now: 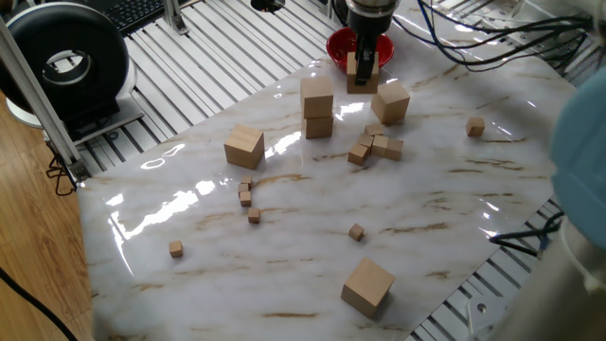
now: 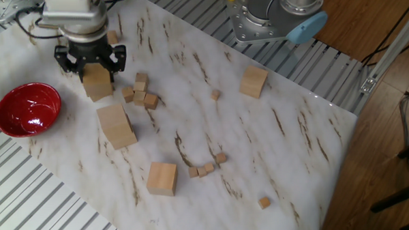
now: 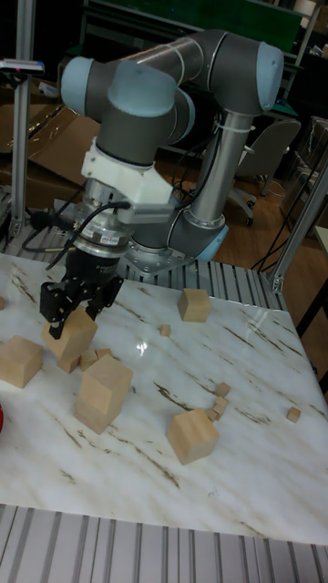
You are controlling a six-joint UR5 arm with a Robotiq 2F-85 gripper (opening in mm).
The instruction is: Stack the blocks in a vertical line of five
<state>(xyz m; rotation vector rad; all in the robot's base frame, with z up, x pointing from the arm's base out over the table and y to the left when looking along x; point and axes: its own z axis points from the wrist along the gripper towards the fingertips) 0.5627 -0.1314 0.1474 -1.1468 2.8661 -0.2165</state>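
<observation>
- Where your gripper hangs above the marble table, its two fingers are pinched on a block, which is held clear of the tabletop in the tall fixed view.
- Just beside the held cube, you see a stack of two blocks, one set squarely on the other; one fixed view shows it as a short column.
- Behind the gripper in that view, a red bowl sits at the table's far edge; the other fixed view places it to one side of the stack.
- Near the held cube, a lone block rests on the table, with a cluster of tiny cubes just in front of it.
- Well apart from the stack, you find a block on the side toward the black round device.
- Near the table's front edge lies one more block, tilted to the table's sides.
- Scattered tiny cubes lie singly or in a short row across the middle of the table.
</observation>
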